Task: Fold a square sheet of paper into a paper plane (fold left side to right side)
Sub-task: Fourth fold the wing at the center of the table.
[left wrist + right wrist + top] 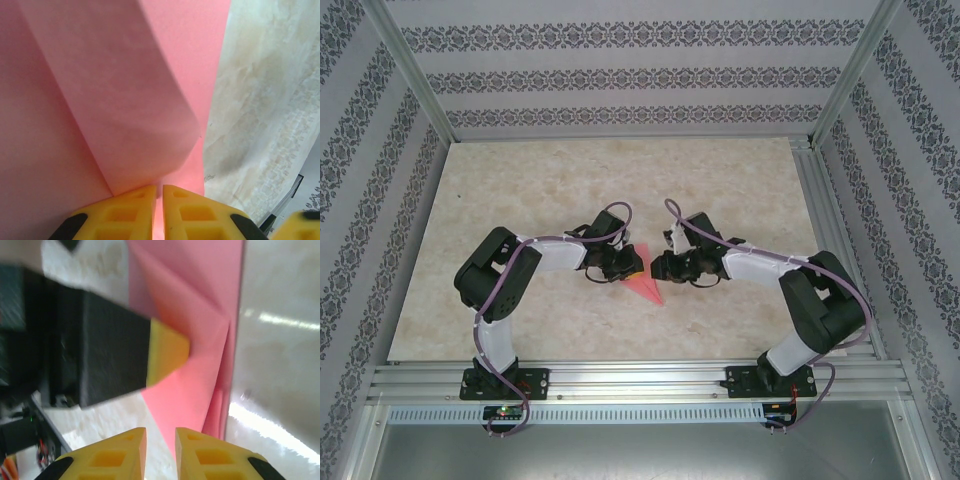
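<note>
The left gripper has its yellow fingers drawn almost together on the near corner of a raised flap of the square sheet of paper, apparently pinching it, with pink showing through the slit between them. The right gripper faces it from the other side with its jaws a narrow gap apart and nothing between them, its tips just short of the paper's edge. The sheet lies between the two grippers, about the middle of the table and somewhat toward its near edge. It is already narrowed to a slim triangle, so the step in hand looks like one of the later lengthwise folds, the flap being carried from the left side over to the right. The next move likely calls for laying that flap flat, edge to edge, while the right gripper presses the crease. The long axis runs from far-left to near-right, and the tip points toward the table's near edge, slightly right.
</note>
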{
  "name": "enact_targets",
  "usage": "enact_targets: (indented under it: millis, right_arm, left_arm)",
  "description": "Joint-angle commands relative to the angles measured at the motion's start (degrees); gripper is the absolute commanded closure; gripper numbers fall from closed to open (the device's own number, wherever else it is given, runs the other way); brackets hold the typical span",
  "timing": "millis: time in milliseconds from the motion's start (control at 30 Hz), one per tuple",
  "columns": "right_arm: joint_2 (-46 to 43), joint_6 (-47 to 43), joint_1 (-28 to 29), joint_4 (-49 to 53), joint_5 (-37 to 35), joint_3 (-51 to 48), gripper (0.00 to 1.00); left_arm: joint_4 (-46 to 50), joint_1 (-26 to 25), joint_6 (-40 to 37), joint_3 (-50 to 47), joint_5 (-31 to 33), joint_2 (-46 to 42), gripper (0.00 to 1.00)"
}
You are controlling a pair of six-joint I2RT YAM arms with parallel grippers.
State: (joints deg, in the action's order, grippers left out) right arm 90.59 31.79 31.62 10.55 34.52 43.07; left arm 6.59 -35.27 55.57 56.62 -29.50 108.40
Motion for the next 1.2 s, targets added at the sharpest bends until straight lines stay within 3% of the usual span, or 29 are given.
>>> enact_targets:
  millis: [0,1167]
  right_arm:
    - [0.5,2.6,1.2,-4.4,3.4,-2.5,0.78]
    - [5.0,-0.7,2.3,2.5,-2.0,-2.9,0.78]
  left_arm:
    - [2.0,0.2,-1.1,-2.1,2.2,2.2,0.85]
    - [3.7,0.2,-2.0,-1.0,2.3,2.3,0.85]
